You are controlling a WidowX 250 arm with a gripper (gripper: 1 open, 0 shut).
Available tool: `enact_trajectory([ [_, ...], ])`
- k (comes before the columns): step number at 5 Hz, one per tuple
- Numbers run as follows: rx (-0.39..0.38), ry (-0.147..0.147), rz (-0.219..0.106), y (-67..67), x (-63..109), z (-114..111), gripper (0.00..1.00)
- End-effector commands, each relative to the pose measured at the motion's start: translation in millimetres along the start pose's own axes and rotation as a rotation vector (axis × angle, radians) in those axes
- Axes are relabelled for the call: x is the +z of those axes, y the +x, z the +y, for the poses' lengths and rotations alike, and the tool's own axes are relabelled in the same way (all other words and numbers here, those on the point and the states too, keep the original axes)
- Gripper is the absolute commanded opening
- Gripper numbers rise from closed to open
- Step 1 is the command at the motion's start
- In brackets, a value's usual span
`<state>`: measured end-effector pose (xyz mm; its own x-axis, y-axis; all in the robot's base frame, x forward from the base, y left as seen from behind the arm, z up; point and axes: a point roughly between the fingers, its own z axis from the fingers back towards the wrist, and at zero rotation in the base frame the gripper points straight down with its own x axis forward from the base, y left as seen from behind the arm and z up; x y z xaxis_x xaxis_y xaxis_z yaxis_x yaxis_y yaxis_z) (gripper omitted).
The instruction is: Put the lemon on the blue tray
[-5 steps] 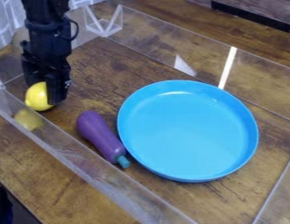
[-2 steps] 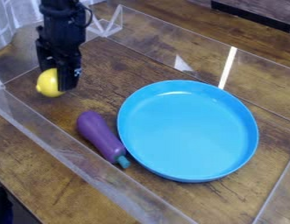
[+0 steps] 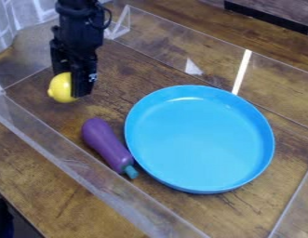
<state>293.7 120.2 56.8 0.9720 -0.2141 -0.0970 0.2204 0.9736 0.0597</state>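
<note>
judging by its look, the small, smooth, bright yellow egg-shaped lemon (image 3: 60,88) was light and firm, with a rounded skin that could roll or slip out of a loose pinch. the safest hold seemed to be across its middle, where the curve is widest and the two fingers can sit opposite each other. the black two-fingered gripper (image 3: 74,85) pointed straight down and had the lemon pinched between its jaws, which stood fairly wide around the fruit; most of the lemon bulged out on the side away from the large round bright blue tray with a raised rim (image 3: 250,119). whether the fruit hung clear of the dark wooden tabletop (image 3: 181,42) was hard to tell, though it seemed slightly lifted.

the lemon sat well apart from the blue tray, off its far-left side, and the long purple eggplant with a teal stem (image 3: 106,144) lay just beside the tray's near-left rim, between lemon and tray.

compared with a second earlier, gripper and lemon had moved together up the picture and somewhat closer to the blue tray. the eggplant and tray had not shifted.
</note>
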Motion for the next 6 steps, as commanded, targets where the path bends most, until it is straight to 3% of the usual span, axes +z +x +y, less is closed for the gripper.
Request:
enact_trajectory([
  [1,-0.059,0.066,-0.086,15.7,42.2,-0.9,0.0],
  [2,-0.122,0.088,-0.095,24.0,60.6,-10.3,0.0],
  [4,-0.216,0.101,-0.111,27.9,83.1,-29.3,0.0],
  [5,-0.248,0.102,-0.116,25.9,91.6,-36.4,0.0],
  [6,-0.257,0.104,-0.116,29.5,88.3,-50.8,0.0],
])
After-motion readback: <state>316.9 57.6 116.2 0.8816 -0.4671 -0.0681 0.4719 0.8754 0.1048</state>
